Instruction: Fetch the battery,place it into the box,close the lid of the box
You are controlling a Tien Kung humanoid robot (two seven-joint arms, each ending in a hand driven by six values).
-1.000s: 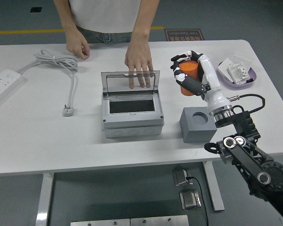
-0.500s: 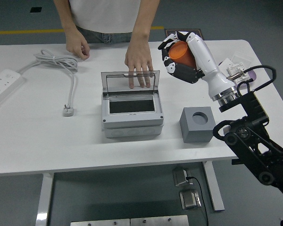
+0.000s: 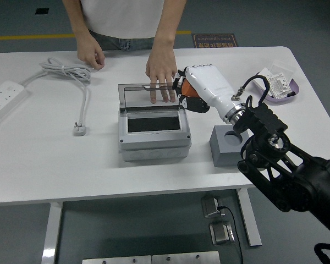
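My right hand (image 3: 188, 93) is shut on the orange battery (image 3: 181, 91), of which only a small orange part shows under the white back of the hand. It hovers just above the right end of the grey box (image 3: 154, 136). The box's clear lid (image 3: 151, 98) stands upright and open. A person's hand (image 3: 161, 70) rests its fingers behind the lid's top edge. The grey holder block (image 3: 227, 146) with a round hole stands right of the box, partly behind my forearm. My left arm is out of view.
A white power strip (image 3: 4, 96) and coiled cable (image 3: 71, 74) lie at the left. A purple tray (image 3: 279, 86) with small packets sits at the far right. The person's other hand (image 3: 91, 55) rests on the table at the back.
My right hand has carried the orange battery leftward and down, from above the grey block to beside the box's open lid. The person's hands have not moved.
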